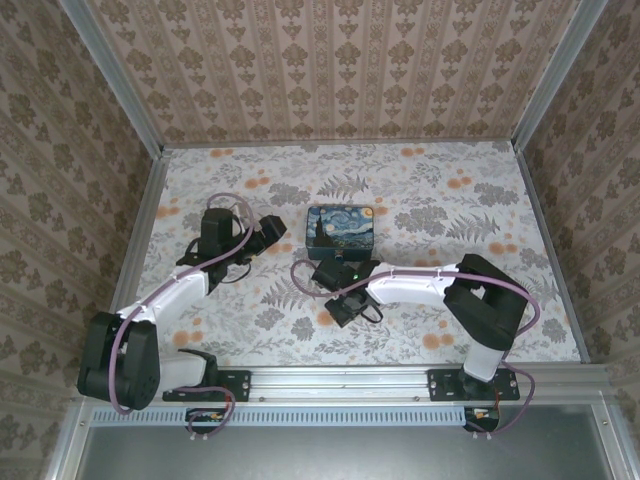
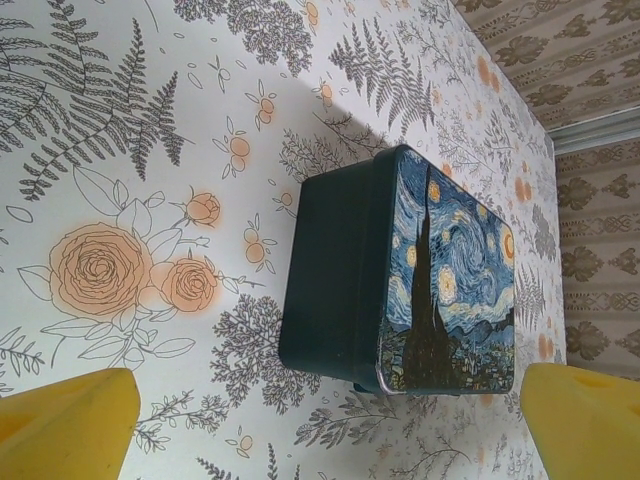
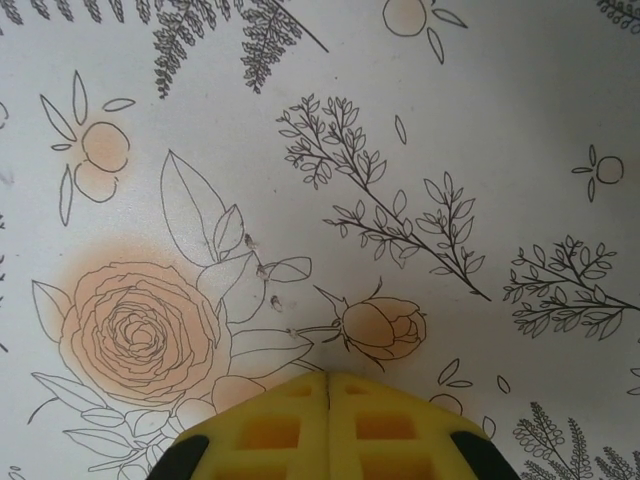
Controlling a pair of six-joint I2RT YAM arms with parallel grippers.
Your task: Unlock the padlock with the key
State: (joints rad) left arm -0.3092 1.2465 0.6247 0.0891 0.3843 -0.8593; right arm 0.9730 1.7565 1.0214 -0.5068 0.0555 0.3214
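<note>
You are working over a flower-printed bench [image 1: 450,330], with the left arm [image 1: 170,290] lying along its left side and the right arm [image 1: 420,285] stretching in from the right. Both are pointing toward the blue tin [image 1: 341,229] sitting at the centre. The left jaws are standing released and wide apart just beside the tin's left side, their yellow fingertips [image 2: 70,425] framing it. The right jaws are hanging just in front of the tin's near side, clenched. Their pads [image 3: 270,435] are pressing flat together over bare cloth, and nothing is showing in the seam, but they are likely gripping something thin, perhaps the key. The step in hand is probably fetching the key, which I am not making out anywhere. To do it well, you should be keeping the right jaws shut while lifting them and holding the pads square on either side of the key's head. Keep pinching so the blade is sticking out straight, ready to line up with the keyhole. The padlock is too small or too hidden to find, so I cannot tell where it is lying relative to either jaws.
</note>
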